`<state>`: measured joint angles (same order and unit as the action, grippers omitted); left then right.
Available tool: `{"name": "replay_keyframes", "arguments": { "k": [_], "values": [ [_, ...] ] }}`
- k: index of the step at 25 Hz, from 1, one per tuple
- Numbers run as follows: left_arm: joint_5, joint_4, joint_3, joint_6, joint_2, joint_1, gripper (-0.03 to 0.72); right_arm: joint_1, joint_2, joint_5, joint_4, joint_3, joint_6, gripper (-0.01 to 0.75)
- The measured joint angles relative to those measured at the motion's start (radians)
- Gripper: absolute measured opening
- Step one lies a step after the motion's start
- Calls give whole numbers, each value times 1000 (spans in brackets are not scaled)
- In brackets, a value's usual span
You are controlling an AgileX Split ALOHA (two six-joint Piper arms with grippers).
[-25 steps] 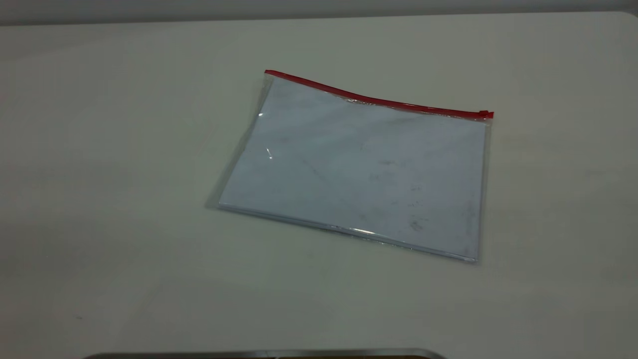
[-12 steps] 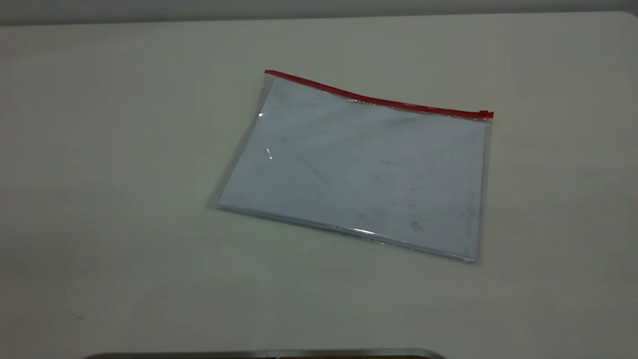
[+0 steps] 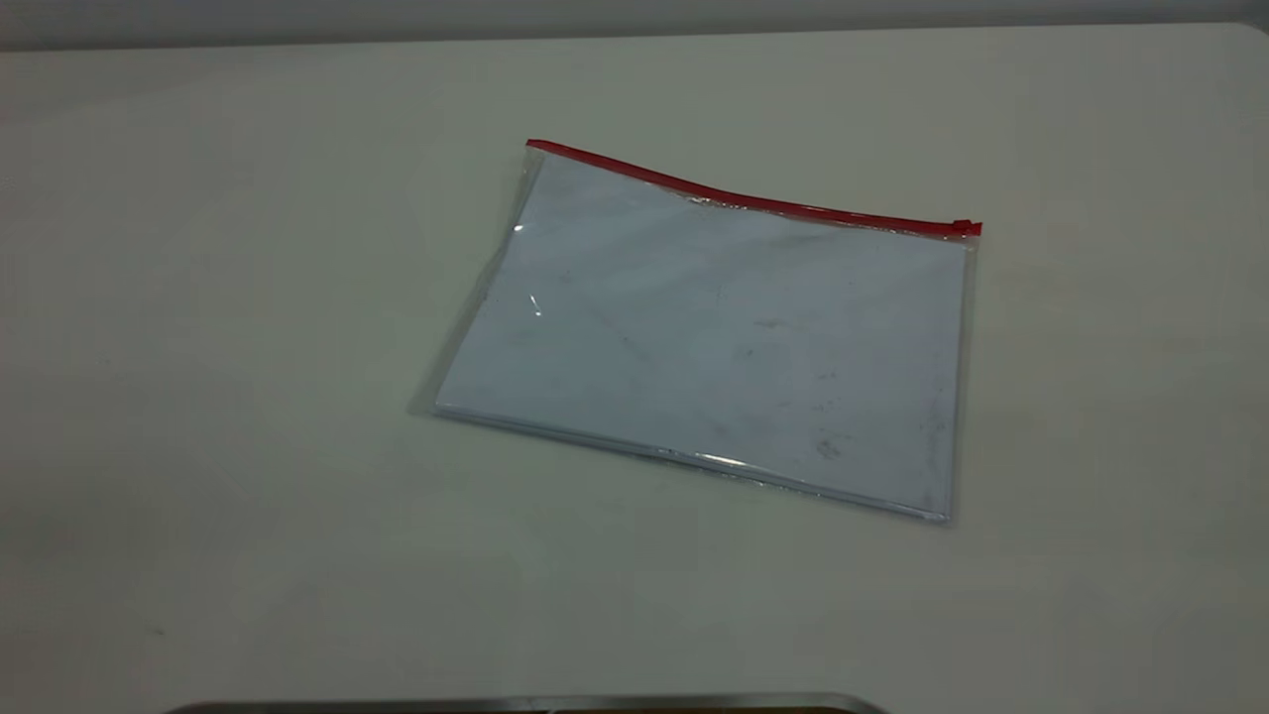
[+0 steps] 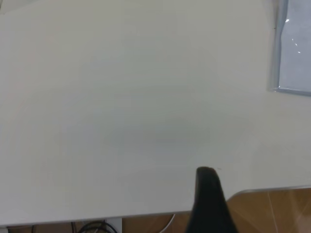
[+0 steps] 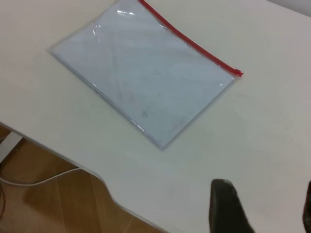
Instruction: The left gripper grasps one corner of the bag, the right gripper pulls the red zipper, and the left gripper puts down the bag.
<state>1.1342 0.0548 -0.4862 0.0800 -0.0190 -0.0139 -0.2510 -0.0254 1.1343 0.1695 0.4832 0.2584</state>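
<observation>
Bag (image 3: 714,337) flat on the surface (image 3: 248,347), red zipper (image 3: 753,201) along its 12 o'clock edge. Right end effector partly open, left end effector spread wide; both well apart from it. We judge the flat corner may skid when pinched.

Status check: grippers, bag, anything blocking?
Left gripper and right gripper off the bag. Bag flat on table, zipper untouched. Nothing blocking.

A bare desk (image 4: 121,107) fills the view; the bag (image 4: 294,48) lies at its edge, one dark finger (image 4: 209,194), probably the left pincer's, showing.
</observation>
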Motion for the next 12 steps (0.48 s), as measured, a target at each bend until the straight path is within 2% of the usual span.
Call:
{"name": "replay_keyframes", "arguments": {
  "k": [3, 6, 10, 12],
  "values": [
    [0, 0, 0, 0, 0, 0, 590, 9, 2, 0, 1, 0, 0, 416],
    [0, 0, 0, 0, 0, 0, 590, 92, 19, 0, 4, 0, 0, 416],
    [0, 1, 0, 0, 0, 0, 590, 248, 42, 1, 4, 0, 0, 416],
    [0, 1, 0, 0, 0, 0, 590, 285, 42, 1, 4, 0, 0, 416]
  ]
}}
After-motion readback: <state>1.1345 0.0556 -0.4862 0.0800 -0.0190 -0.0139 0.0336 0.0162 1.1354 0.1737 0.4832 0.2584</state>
